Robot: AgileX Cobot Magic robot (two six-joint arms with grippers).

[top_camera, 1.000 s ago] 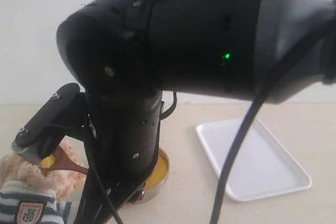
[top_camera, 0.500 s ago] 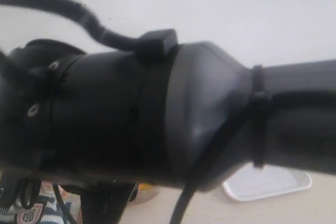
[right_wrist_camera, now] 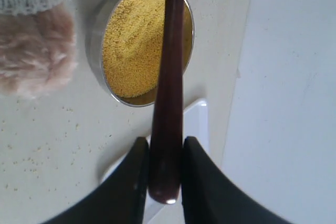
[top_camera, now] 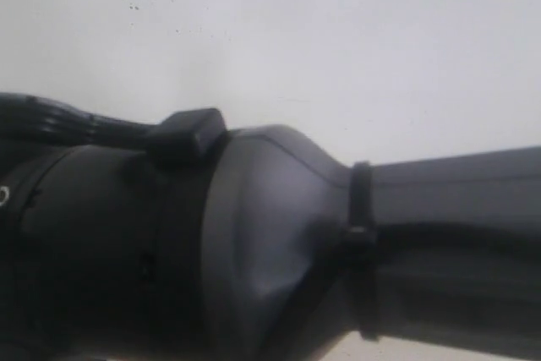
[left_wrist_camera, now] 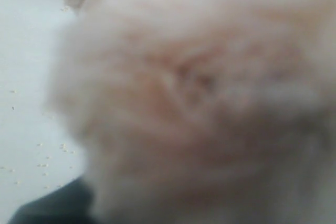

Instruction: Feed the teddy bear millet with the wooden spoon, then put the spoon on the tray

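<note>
In the right wrist view my right gripper (right_wrist_camera: 166, 142) is shut on the handle end of the dark reddish-brown wooden spoon (right_wrist_camera: 170, 77). The handle runs out over the steel bowl (right_wrist_camera: 94, 40) heaped with yellow millet (right_wrist_camera: 134, 40); the spoon's bowl is cut off by the frame edge. A furry paw and striped cuff of the teddy bear (right_wrist_camera: 31, 56) lie beside the bowl. A white corner of the tray (right_wrist_camera: 195, 121) shows under the jaws. Blurred light-brown teddy bear fur (left_wrist_camera: 199, 98) fills the left wrist view and hides the left jaws.
A thick black arm segment with a cable (top_camera: 254, 276) covers the lower half of the exterior view, with bare white wall above it. Loose millet grains (right_wrist_camera: 42, 145) are scattered on the pale tabletop around the bowl.
In the exterior view the black arm has swung across the camera. It now hides the bear, bowl, spoon and tray that showed a second ago.
</note>
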